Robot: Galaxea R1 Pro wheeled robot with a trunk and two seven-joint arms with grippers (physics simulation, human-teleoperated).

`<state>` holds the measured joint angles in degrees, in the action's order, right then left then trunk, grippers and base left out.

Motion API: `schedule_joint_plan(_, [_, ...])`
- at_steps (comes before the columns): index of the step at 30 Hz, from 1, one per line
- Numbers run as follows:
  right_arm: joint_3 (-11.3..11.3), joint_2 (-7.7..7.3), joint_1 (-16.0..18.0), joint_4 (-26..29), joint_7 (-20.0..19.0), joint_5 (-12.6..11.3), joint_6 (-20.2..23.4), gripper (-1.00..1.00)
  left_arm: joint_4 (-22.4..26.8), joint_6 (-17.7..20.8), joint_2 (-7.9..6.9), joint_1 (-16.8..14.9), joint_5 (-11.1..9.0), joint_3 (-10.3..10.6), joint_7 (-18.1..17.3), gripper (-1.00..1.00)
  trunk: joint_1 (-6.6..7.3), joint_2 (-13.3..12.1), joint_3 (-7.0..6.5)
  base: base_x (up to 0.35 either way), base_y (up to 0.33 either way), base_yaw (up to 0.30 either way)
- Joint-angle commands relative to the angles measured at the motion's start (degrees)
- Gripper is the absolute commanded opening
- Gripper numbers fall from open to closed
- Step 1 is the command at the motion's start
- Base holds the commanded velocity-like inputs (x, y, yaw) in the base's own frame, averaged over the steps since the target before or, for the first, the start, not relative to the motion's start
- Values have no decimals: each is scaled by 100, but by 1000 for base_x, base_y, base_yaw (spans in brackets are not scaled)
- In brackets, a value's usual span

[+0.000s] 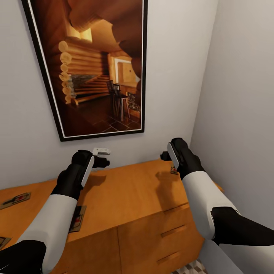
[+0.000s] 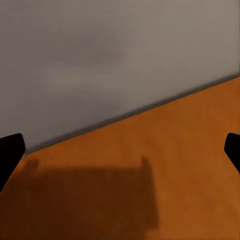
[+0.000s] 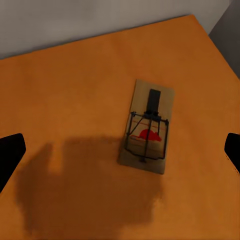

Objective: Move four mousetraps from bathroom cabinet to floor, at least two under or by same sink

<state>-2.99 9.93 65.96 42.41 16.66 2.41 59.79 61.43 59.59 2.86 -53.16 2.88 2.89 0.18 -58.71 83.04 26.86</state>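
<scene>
The cabinet (image 1: 137,198) stands against the wall, its flat orange-brown top below both arms. Three mousetraps lie on its left part: one (image 1: 15,199) near the back, one (image 1: 78,219) by my left forearm, one (image 1: 3,241) cut off by the frame's edge. A fourth mousetrap (image 1: 174,171) peeks out beside my right gripper (image 1: 167,156). In the right wrist view that mousetrap (image 3: 146,127) lies flat, red spot up, under the open right gripper (image 3: 120,152). My left gripper (image 1: 103,156) hovers open over bare cabinet top (image 2: 165,165), nothing between its fingers (image 2: 10,150).
A large framed picture (image 1: 95,64) hangs on the grey wall behind the cabinet. A second wall (image 1: 243,114) closes the corner at the right. Drawer fronts with bar handles (image 1: 173,230) face me. A sliver of patterned floor (image 1: 190,268) shows at the bottom.
</scene>
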Motion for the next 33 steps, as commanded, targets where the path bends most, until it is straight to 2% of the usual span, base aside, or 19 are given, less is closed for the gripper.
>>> schedule_joint_plan(1, [-22,7,5,5,-2,24,21,100,4,22,-1,-4,24,5,-1,100,-2,4,7,240,0,0])
schedule_joint_plan(11, [-26,7,5,5,11,31,21,100,1,13,-4,-5,27,2,-1,100,-2,4,7,186,0,0])
schedule_joint_plan(33, [-37,7,5,-59,98,27,21,100,1,9,-5,-6,36,1,-1,100,-2,4,7,14,0,0])
